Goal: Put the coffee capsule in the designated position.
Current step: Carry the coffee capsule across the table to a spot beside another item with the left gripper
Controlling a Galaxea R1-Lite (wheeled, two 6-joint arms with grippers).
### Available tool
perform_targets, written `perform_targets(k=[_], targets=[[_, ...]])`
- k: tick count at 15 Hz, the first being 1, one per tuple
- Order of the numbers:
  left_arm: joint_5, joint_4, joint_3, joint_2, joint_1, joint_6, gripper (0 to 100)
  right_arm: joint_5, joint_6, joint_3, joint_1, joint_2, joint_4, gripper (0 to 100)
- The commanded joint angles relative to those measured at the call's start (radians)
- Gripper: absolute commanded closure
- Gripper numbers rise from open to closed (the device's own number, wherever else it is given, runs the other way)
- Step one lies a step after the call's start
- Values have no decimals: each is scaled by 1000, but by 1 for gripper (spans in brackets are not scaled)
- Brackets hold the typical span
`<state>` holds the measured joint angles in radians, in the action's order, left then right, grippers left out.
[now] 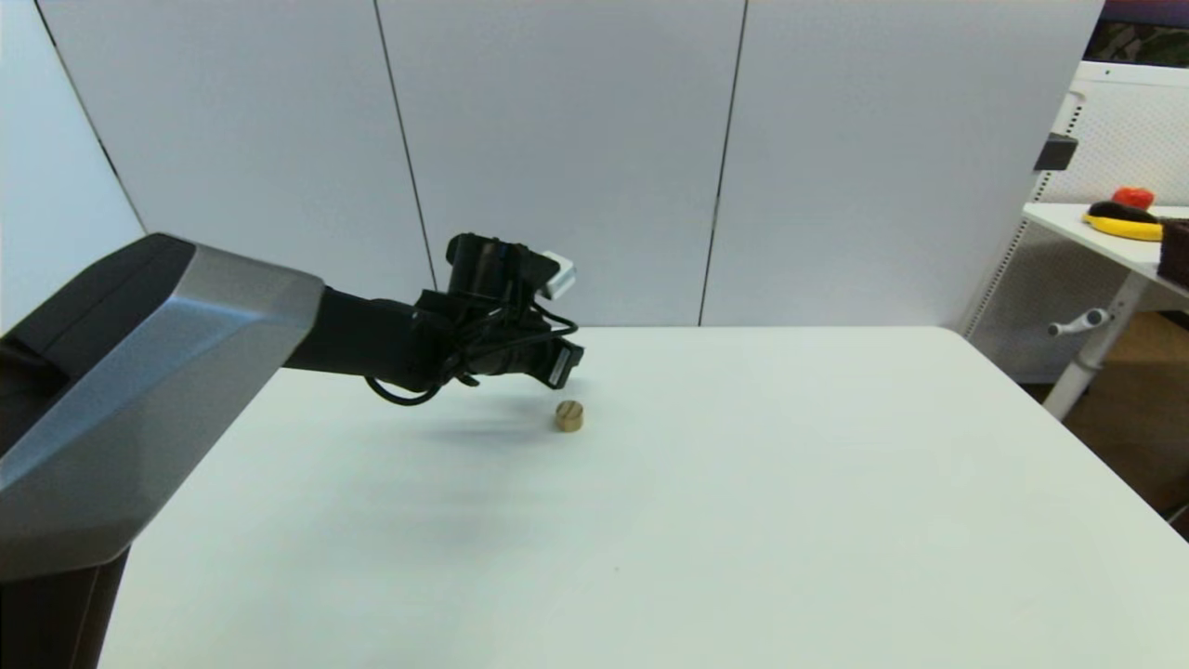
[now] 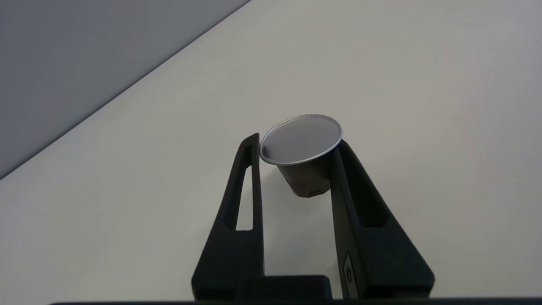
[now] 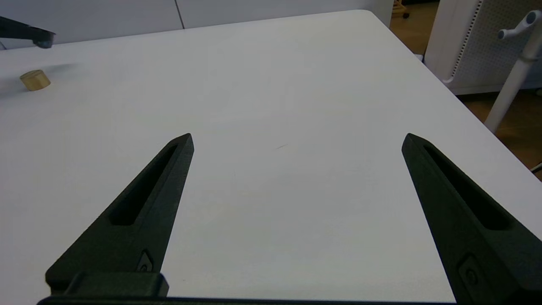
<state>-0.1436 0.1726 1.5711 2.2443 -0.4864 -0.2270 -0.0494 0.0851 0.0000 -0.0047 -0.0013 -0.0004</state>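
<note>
Left gripper (image 2: pixel 296 146) pinching coffee capsule (image 2: pixel 301 146) above table (image 1: pixel 743 520)

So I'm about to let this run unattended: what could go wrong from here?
1. The left tool pinches the coffee capsule only near its fingertips, tilted, just under the rim; it might slip or rotate out.
2. In the head view that tool hangs close above the wooden cylinder, so a drop or descent could knock it.
The right tool is open and idle over the table.
</note>
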Motion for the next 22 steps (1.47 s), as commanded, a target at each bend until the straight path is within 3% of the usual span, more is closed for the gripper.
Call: perform_targets(k=[1,14,15,22], targets=[[-1,13,33,61,-11,-3,100,0,1,2,0,1,0,0],[-1,22,26,67,-12,-3,100,-1,1,0,0,1,-1,0],[1,22,26,66,-11,-3,0,0,1,2,0,1,-1,0],[1,15,26,28,-9,-14,0,-1,1,2,0,1,-1,0]])
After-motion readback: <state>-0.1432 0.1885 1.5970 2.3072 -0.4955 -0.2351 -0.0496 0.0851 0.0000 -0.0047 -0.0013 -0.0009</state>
